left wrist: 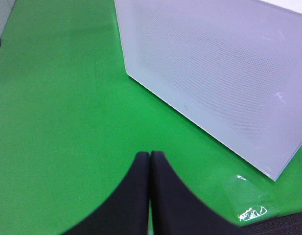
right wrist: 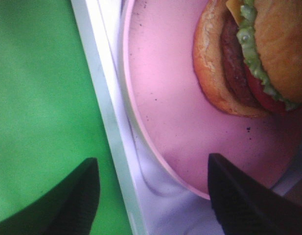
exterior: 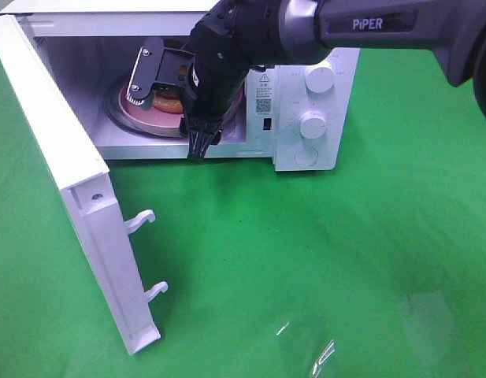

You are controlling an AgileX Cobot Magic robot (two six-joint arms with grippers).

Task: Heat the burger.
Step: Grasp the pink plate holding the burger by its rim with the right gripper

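The burger (right wrist: 248, 58), with a golden bun, green lettuce, a red slice and a dark patty, lies on a pink plate (right wrist: 170, 112) inside the open white microwave (exterior: 290, 118). In the high view only an orange bit of the burger (exterior: 168, 103) shows behind the right arm, on the plate (exterior: 123, 110). My right gripper (exterior: 172, 114) is at the microwave's opening, open and empty (right wrist: 151, 159). One finger is over the plate's rim and the other over the green cloth, apart from the burger. My left gripper (left wrist: 150, 154) is shut and empty, low over the cloth.
The microwave door (exterior: 77, 173) stands wide open to the left, with two latch hooks (exterior: 140, 220) on its edge. Its outer face (left wrist: 214, 73) is at the upper right of the left wrist view. Two knobs (exterior: 313, 122) are on the panel at the right. A green cloth (exterior: 306, 260) covers the table.
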